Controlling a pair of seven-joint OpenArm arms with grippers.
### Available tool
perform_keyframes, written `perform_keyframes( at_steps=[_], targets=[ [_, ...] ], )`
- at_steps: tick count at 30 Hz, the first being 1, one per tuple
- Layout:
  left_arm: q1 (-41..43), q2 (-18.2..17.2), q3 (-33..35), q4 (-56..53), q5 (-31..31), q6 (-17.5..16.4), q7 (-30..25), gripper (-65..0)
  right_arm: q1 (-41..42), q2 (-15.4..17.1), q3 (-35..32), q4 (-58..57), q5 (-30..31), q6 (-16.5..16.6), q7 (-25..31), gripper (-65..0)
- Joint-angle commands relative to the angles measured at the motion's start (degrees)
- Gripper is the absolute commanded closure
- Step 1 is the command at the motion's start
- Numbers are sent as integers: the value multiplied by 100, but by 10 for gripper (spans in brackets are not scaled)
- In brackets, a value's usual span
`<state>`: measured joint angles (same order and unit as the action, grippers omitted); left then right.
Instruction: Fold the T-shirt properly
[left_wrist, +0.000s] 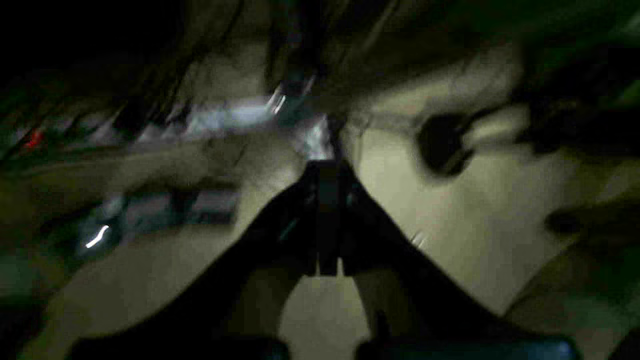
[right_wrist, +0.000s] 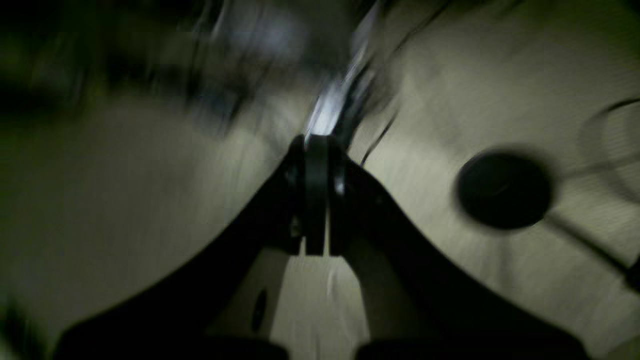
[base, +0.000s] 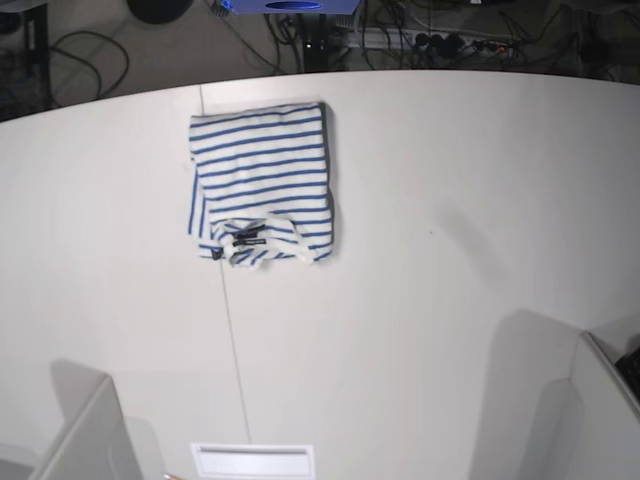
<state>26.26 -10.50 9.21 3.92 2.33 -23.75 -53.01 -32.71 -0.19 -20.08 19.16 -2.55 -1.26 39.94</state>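
The T-shirt (base: 262, 182) lies folded into a compact rectangle on the white table (base: 430, 260), left of centre toward the far edge. It is white with blue stripes, and its ribbed neck and small dark label (base: 250, 238) face up at the near end. Neither gripper shows in the base view. In the blurred, dark left wrist view my left gripper (left_wrist: 327, 172) has its jaws pressed together and holds nothing. In the right wrist view my right gripper (right_wrist: 316, 150) is likewise shut and empty. The shirt shows in neither wrist view.
Grey panels stand at the near left (base: 90, 435) and near right (base: 600, 400) corners. A seam (base: 228, 340) runs across the table. Cables and a power strip (base: 420, 40) lie on the floor behind it. A dark round object (right_wrist: 502, 190) shows beyond the right gripper.
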Motion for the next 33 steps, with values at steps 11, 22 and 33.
perform_keyframes(
  at_steps=[11, 22, 33],
  targets=[
    [-811, 228, 33, -45, 9, 366, 2677, 0, 1552, 102, 649, -1305, 66, -63, -2179, 0],
    [-1004, 263, 6, 192, -35, 375, 2774, 0, 1737, 111, 1405, -1287, 57, -63, -2284, 0],
    [-793, 272, 50, 148, -9, 375, 2783, 0, 1438, 111, 1361, -1278, 39, -63, -2232, 0]
  ],
)
